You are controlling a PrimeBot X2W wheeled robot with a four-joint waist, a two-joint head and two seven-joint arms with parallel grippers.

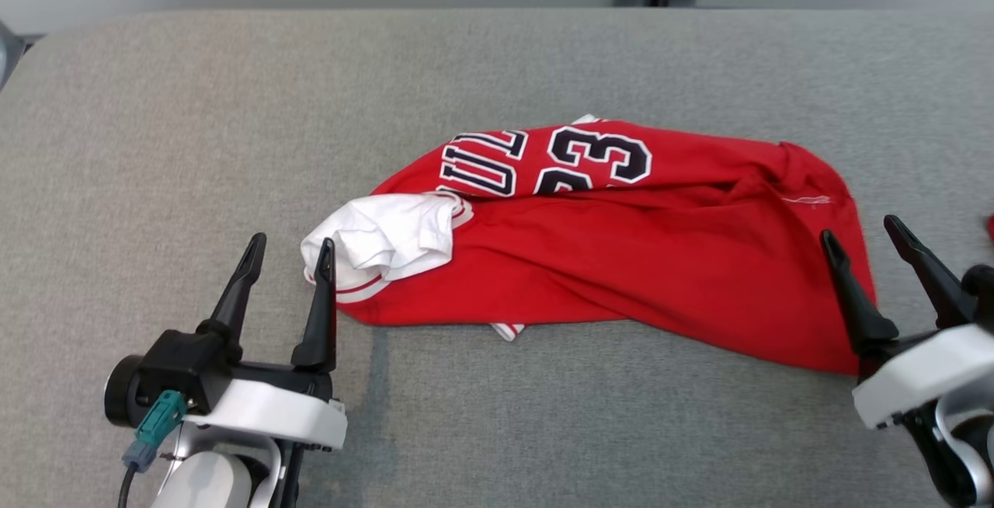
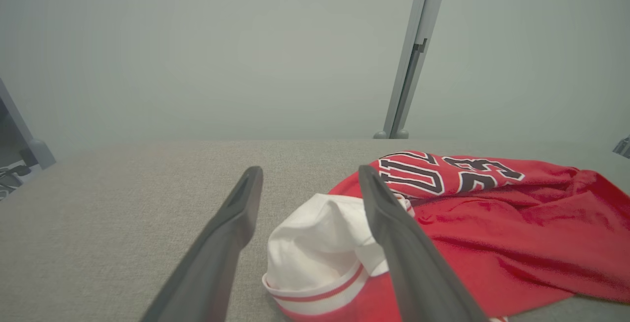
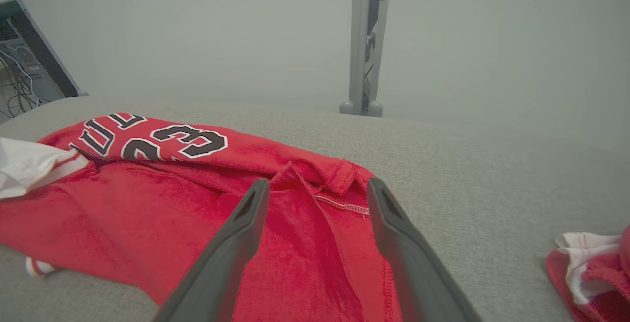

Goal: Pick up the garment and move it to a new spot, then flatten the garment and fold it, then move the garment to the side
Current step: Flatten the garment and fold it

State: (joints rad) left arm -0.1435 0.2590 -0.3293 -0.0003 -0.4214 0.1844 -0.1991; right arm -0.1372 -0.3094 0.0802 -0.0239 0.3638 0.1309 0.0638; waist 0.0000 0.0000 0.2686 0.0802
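a red basketball jersey [image 1: 621, 259] lies crumpled on the grey fabric-covered bench [image 1: 194, 104], roughly in the middle of it, its long side running left to right. on the far part of the jersey a dark, white-edged number 23 [image 1: 598, 154] shows next to some letters, both partly lost in a fold. at the jersey's left end a white sleeve or lining [image 1: 388, 240] with red-striped trim is turned out and bunched on top of the red cloth. a small bit of striped trim pokes out from under the jersey's near edge.

the left gripper [image 1: 291, 242] is at the jersey's left end with its two dark fingers spread wide and nothing between them. its inner finger lines up with the edge of the white part, and its outer finger is over bare bench to the left of the jersey. in the left wrist view the left gripper [image 2: 307, 169] frames the white cloth [image 2: 320, 238]. whether the finger touches it i cannot tell.

the right gripper [image 1: 858, 227] is at the jersey's right end, also spread wide and holding nothing. in the right wrist view the right gripper [image 3: 317, 181] has the stitched hem of the jersey [image 3: 123, 204] between its fingers.

to the right of the jersey, well apart from it, a second red and white cloth [image 3: 590, 263] lies on the bench. beyond the jersey, a grey post [image 3: 364, 41] stands against a pale wall.
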